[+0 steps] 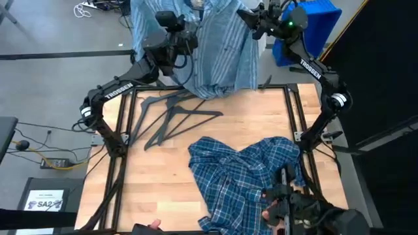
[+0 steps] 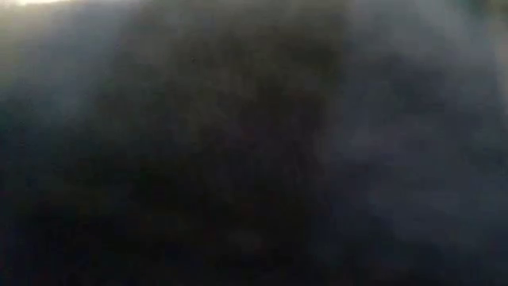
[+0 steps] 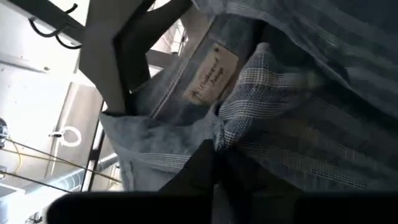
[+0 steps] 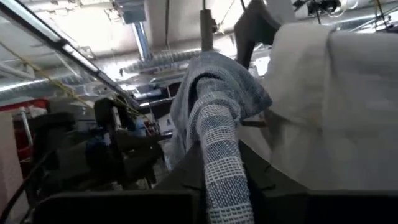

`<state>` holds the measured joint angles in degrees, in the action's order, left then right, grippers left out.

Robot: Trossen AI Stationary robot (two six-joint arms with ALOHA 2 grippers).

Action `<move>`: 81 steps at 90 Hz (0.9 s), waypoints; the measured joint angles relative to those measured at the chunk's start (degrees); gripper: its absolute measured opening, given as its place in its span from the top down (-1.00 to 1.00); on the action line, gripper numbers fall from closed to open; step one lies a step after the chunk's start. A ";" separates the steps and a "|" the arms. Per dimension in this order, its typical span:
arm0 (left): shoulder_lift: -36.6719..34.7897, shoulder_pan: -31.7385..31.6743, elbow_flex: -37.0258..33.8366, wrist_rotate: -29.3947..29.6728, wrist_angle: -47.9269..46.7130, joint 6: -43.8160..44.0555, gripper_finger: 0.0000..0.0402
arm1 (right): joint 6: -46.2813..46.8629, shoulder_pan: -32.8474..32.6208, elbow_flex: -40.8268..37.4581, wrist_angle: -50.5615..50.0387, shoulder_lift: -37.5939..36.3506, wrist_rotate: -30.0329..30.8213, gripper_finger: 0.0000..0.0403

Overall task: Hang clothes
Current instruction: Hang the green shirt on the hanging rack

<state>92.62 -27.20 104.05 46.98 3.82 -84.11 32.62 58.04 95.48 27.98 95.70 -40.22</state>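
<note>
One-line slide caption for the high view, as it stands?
Both grippers, left and right, hold the striped shirt at the table's far edge; hangers and plaid shirt lie on the table.

Your striped blue-grey shirt hangs draped at the table's far edge; the plaid shirt lies crumpled near-right.

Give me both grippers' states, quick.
Left gripper: shut on the striped shirt.
Right gripper: shut on the same shirt.
</note>
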 joint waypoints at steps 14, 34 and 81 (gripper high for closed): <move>-0.47 0.96 0.07 1.44 -7.28 0.27 0.90 | 0.14 1.21 -0.10 -1.60 0.08 -1.54 0.71; -0.70 3.42 0.07 9.10 -10.15 -1.01 0.47 | -3.77 1.47 -0.28 -0.39 -0.37 -3.46 0.22; -12.40 11.12 0.09 10.58 -19.45 16.13 0.08 | -12.07 8.07 -0.33 -0.61 -9.42 -14.20 -0.07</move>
<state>80.21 -16.08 104.14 57.56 -15.63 -67.99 20.55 66.11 95.15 27.37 86.28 -54.42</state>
